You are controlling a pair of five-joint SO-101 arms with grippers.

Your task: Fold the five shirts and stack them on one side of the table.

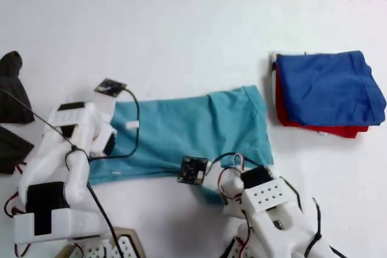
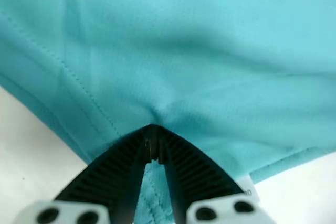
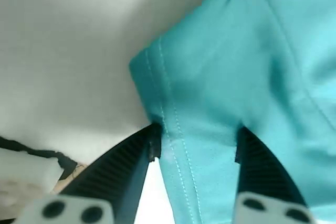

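1. My left pincer (image 2: 152, 148) is clamping shut on a pinch of the teal shirt (image 1: 187, 128), at the end nearest the dark clothes (image 1: 11, 89);
2. my right pincer (image 3: 197, 142) is sitting open, its fingers (image 3: 131, 166) straddling a stitched hem of that same shirt;
3. the teal shirt is lying spread across the middle of the white desk (image 1: 181, 34);
4. a folded blue shirt (image 1: 329, 86) is resting on a red shirt (image 1: 314, 126), stacked over on my right arm's side, just beside the teal one.
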